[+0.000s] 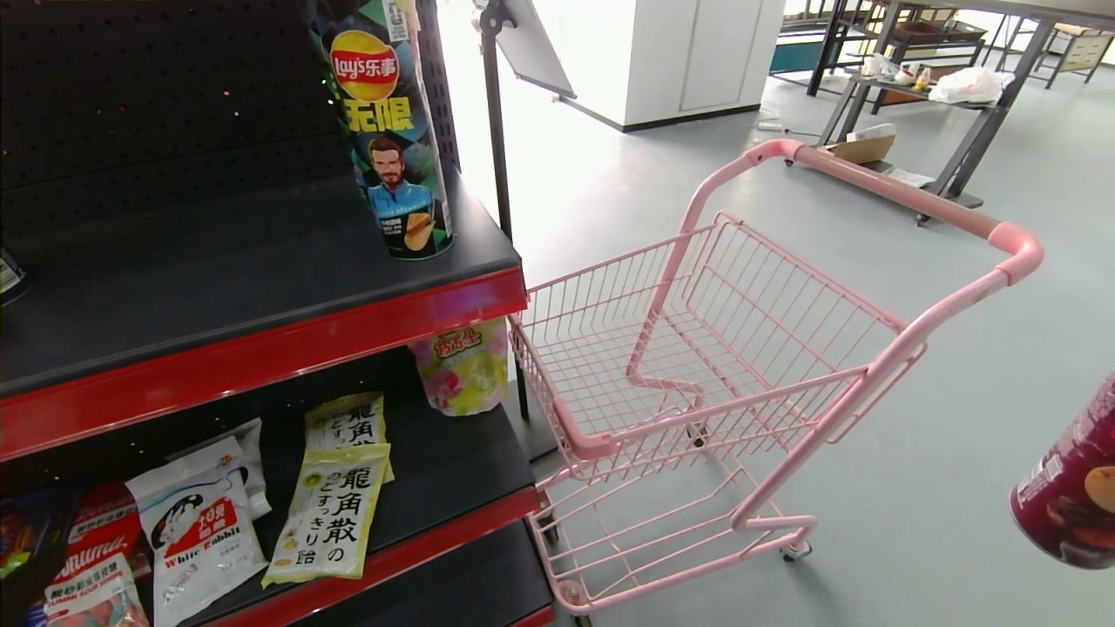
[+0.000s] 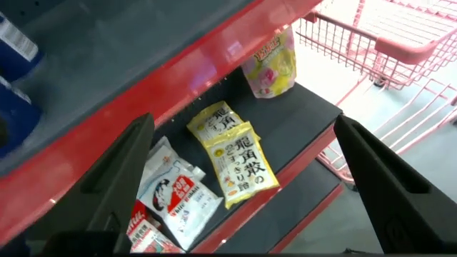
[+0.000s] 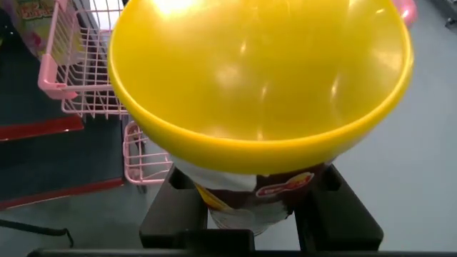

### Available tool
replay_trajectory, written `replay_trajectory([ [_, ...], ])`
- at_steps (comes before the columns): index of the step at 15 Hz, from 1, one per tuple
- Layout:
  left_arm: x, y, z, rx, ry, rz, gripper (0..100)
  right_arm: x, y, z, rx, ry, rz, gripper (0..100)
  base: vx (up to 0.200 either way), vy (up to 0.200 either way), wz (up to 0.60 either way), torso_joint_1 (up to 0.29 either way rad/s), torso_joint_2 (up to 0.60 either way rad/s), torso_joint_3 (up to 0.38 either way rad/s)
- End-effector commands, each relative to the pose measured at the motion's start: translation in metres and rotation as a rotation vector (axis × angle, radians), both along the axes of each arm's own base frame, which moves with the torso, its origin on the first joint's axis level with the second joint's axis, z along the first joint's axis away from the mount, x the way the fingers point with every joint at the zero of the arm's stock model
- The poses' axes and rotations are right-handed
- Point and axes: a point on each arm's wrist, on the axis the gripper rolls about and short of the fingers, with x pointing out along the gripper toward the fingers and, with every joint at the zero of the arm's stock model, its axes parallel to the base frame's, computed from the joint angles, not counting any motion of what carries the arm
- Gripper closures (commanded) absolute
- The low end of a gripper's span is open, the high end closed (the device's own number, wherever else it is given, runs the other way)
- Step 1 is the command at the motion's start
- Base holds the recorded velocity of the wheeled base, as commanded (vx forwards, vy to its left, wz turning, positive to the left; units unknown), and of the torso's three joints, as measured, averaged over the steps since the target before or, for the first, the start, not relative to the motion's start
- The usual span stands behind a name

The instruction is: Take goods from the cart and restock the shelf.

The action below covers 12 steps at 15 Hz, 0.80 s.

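Can (image 1: 1067, 488) is clamped in right tool (image 3: 260, 214), lid facing the wrist camera, low and right of cart (image 1: 575, 435). Left tool (image 2: 243, 123) is spread, holding nothing, over the lower tier. Shelf (image 1: 261, 261) lies left, beyond the cart; room is seen right of shelf can (image 1: 392, 148).

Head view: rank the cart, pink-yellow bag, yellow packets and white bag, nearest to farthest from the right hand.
From the right hand, holding the red can:
1. Cart, directly to its left.
2. Pink-yellow bag, at the lower shelf end beside the cart.
3. Yellow packets, mid-shelf.
4. White bag, farthest left.
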Motion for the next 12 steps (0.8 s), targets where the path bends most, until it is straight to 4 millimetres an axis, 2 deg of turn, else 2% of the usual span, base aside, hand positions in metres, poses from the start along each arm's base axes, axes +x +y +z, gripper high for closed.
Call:
replay_trajectory([
  [1, 0.006, -0.002, 0.003, 0.020, 0.019, 0.001, 0, -0.013, -0.003, -0.001, 0.008, -0.036, -0.005, 100, 0.000, 0.000, 0.00, 0.000, 0.00, 0.000],
  [4, 0.006, -0.002, 0.002, 0.038, 0.017, -0.002, 0, -0.012, -0.003, -0.007, 0.003, -0.018, -0.006, 100, 0.000, 0.000, 0.00, 0.000, 0.00, 0.000],
  [7, 0.006, -0.001, 0.001, 0.043, 0.020, 0.025, 0, -0.009, -0.002, -0.002, -0.006, -0.029, 0.024, 100, 0.000, 0.000, 0.00, 0.000, 0.00, 0.000],
  [12, 0.007, -0.001, 0.001, 0.046, 0.024, 0.022, 0, 0.017, 0.009, 0.001, -0.039, 0.042, 0.232, 100, -0.200, 0.000, 0.00, 0.003, 0.00, 0.002],
])
